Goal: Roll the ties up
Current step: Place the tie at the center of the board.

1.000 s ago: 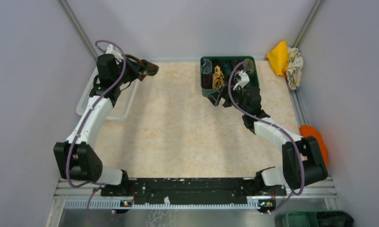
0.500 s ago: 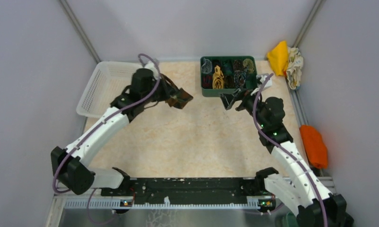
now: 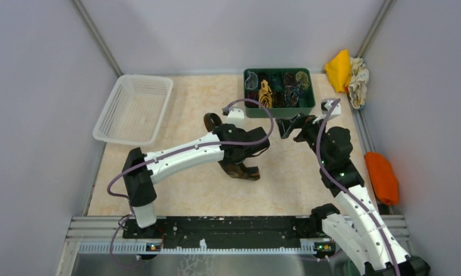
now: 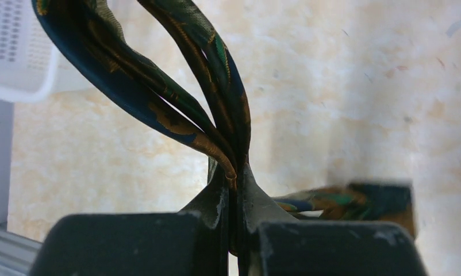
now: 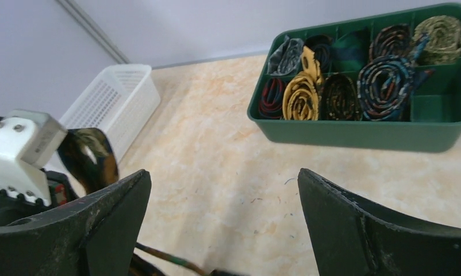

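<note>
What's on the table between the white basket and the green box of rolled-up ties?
Nothing: the tabletop between the white basket and green box is bare, seen best in the right wrist view.

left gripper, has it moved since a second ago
yes: the left gripper, shut on the tie, swung right from the white basket toward the green tray.

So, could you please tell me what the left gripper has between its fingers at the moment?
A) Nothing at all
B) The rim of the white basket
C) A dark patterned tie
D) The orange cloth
C: in the left wrist view the left gripper is pressed shut on the dark patterned tie, whose strands loop up from between its fingers.
</note>
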{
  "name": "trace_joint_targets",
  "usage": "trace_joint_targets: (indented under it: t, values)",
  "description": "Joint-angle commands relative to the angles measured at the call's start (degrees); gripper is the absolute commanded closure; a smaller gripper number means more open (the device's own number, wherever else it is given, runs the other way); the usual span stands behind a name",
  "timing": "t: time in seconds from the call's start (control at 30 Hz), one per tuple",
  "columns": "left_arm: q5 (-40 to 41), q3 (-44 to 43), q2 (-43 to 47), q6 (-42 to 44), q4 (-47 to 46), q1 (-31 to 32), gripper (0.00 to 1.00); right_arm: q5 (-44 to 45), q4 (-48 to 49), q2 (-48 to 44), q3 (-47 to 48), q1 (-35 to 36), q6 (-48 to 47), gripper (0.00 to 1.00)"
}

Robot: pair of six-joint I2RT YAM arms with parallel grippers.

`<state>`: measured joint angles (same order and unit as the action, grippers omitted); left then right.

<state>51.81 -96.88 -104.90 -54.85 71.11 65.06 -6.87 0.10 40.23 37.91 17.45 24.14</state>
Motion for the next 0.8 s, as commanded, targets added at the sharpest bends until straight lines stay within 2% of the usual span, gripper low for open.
trace_joint_targets:
  t: [0.0, 0.1, 0.13, 0.2, 0.3, 0.37, 0.4, 0.47, 0.63, 0.77]
  values:
    - [13.0, 1.0, 5.2, -13.6, 9.9, -0.4, 1.0, 6.6, -1.6, -5.0, 1.0, 0.0, -1.5, 0.01]
    - [20.5, 3.7, 8.6, -21.1, 8.6, 1.0, 1.0, 9.6, -2.5, -7.4, 1.1, 0.0, -2.2, 0.01]
    - [22.2, 4.0, 9.5, -18.1, 4.2, 1.2, 1.0, 9.9, -2.7, -7.8, 1.2, 0.1, -2.3, 0.01]
    - [23.1, 5.0, 11.2, -2.2, -11.8, 1.4, 1.0, 10.2, -3.2, -8.0, 1.4, 0.0, -2.2, 0.01]
    - [20.1, 12.2, 15.3, 26.4, -43.5, 2.4, 1.0, 10.8, -3.5, -8.5, 1.3, 0.0, -1.9, 0.01]
    - [10.6, 20.7, 19.3, 40.6, -67.0, 2.4, 1.0, 12.6, -4.4, -9.3, 1.1, 0.1, -2.2, 0.01]
    - [5.8, 24.0, 21.7, 42.2, -75.2, 2.4, 1.0, 14.0, -5.0, -9.9, 1.1, 0.0, -2.5, 0.01]
    - [-1.6, 26.7, 23.2, 42.5, -82.6, 2.2, 1.0, 16.9, -5.9, -11.4, 1.2, 0.0, -3.5, 0.01]
    - [-14.7, 25.6, 19.7, 46.8, -90.2, 2.0, 1.0, 20.1, -8.3, -15.1, 2.2, 0.0, -5.5, 0.01]
    - [-16.8, 27.9, 15.7, 45.9, -93.2, 1.9, 1.0, 20.5, -9.6, -16.3, 2.6, 0.0, -6.0, 0.01]
